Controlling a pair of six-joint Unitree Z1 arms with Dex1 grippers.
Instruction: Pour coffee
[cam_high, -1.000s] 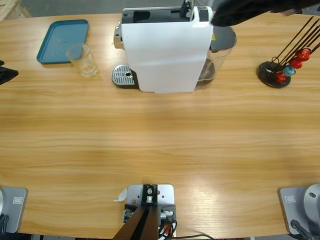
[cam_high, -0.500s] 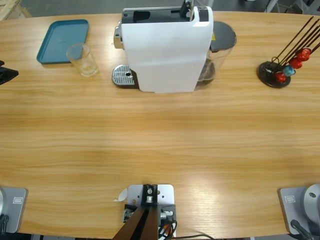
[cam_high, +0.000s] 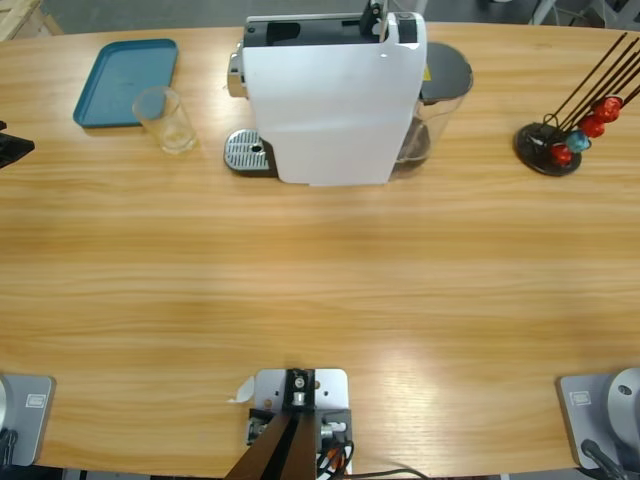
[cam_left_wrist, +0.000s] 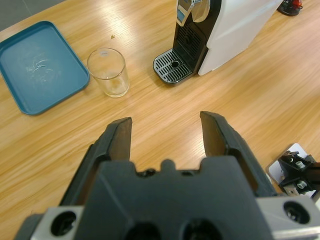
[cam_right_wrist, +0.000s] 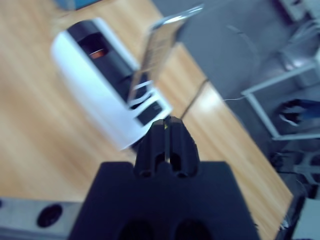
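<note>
No dark coffee shows in any view. The clear glass (cam_high: 165, 120) stands upright beside the blue tray (cam_high: 126, 80) and looks empty in the left wrist view (cam_left_wrist: 109, 71). To its right is the white coffee machine (cam_high: 335, 100), its metal drip grate (cam_left_wrist: 172, 67) bare. My left gripper (cam_left_wrist: 167, 131) hovers open and empty, well short of the glass; only a black tip of it (cam_high: 10, 148) shows at the high view's left edge. My right gripper (cam_right_wrist: 166, 131) is shut on nothing, near the machine (cam_right_wrist: 100, 90), whose top lever (cam_right_wrist: 162, 47) stands raised.
A black capsule stand (cam_high: 548, 148) with red and blue capsules (cam_high: 585, 128) is at the far right. A clear water tank (cam_high: 440, 100) sits on the machine's right side. Bare wooden tabletop (cam_high: 320, 290) stretches across the near half.
A dark arm that reached over the machine's top right corner a second ago has left the high view. Glass, tray and machine have not moved.
</note>
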